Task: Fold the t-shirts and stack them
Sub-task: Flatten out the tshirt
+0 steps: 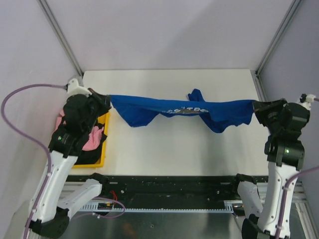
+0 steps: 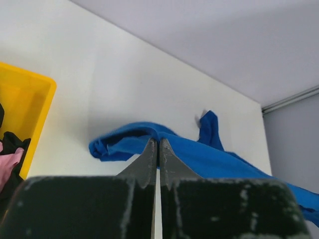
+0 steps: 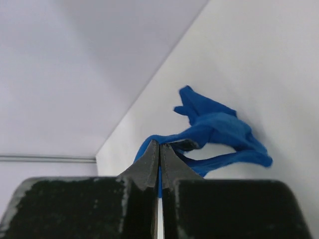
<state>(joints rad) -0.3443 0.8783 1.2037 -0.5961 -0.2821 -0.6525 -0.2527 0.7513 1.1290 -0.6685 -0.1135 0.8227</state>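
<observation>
Royal-blue t-shirt [image 1: 149, 105] hangs stretched between my two pincers above the table [image 1: 174, 149]. Left pincer [image 1: 109, 100] is clamped on one end, right pincer [image 1: 254, 106] on the other. Pink t-shirt [image 1: 92, 141] sits in the yellow bin [image 1: 103, 149] under my left one, probably on something black.

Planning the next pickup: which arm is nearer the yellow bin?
Left. The left arm overlaps the yellow bin in the top view, jaws shut on the blue t-shirt; the right arm holds the shirt's other end across the table.

Overhead looking down, wrist views close, all share t-shirt [image 1: 144, 105]
</observation>
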